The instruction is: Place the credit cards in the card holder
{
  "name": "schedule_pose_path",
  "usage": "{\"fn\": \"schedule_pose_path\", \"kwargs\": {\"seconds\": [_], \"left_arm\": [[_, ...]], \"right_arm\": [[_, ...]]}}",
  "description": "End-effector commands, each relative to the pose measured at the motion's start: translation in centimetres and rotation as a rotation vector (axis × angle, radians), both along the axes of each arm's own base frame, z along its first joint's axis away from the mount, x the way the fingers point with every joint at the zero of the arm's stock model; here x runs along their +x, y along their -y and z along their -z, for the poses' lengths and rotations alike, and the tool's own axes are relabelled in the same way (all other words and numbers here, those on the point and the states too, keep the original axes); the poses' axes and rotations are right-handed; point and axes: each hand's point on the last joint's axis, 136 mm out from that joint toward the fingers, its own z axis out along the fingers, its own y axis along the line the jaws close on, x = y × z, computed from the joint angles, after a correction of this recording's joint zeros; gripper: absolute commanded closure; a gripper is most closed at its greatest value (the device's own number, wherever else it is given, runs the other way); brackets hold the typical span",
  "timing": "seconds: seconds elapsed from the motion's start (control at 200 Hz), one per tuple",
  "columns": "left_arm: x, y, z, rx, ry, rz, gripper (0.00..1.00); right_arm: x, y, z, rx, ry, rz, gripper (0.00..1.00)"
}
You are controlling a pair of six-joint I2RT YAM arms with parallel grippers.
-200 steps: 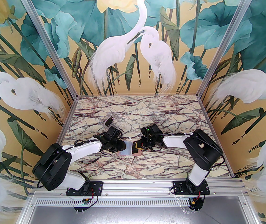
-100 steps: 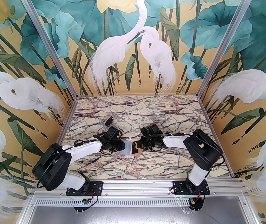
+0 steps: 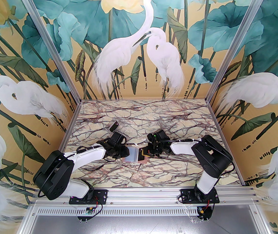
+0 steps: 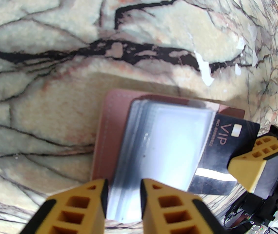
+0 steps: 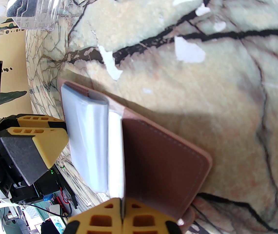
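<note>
The card holder (image 5: 163,164) lies open on the tabletop (image 3: 153,179), about midway between the two arms. Its dusty-pink cover is flat and its stack of pale, clear sleeves (image 4: 163,140) is uppermost.

On the right arm's side of that stack we see a black card (image 4: 226,140) with gold "VIP" lettering. Its leading edge meets the sleeves, but we cannot tell whether it sits inside a pocket (glare on the plastic hides the seam).

The right arm's fingers (image 5: 109,218) are clamped on the card's other end. In the right wrist view they press together with no gap between them.

The left arm's fingers (image 4: 158,203) stand at the opposite side of the holder with only a narrow gap, and part of the sleeve stack shows in it. We cannot tell whether they pinch the stack or merely stand over it.

Farther back and to the left, well apart from the holder, a small clear box (image 5: 31,6) rests on the tabletop with something dark inside. The walls (image 3: 139,45) around the tabletop are painted with white egrets and broad teal leaves.
</note>
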Motion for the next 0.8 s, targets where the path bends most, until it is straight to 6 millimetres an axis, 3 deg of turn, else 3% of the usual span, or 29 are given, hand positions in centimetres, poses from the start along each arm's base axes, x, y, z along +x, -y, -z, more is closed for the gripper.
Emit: {"fn": "schedule_pose_path", "kwargs": {"seconds": [0.0,0.405,0.795], "left_arm": [[-0.8,-0.5,1.3,0.012,-0.033,0.000,0.74],[-2.6,-1.7,3.6,0.040,-0.090,-0.015,0.80],[-2.9,-1.9,3.8,0.040,-0.098,-0.010,0.81]], "right_arm": [[-0.4,0.4,0.9,-0.018,-0.023,0.003,1.00],[0.3,-1.0,-2.1,0.054,0.031,-0.002,1.00],[0.6,-2.2,-2.5,0.057,0.055,-0.015,1.00]]}}
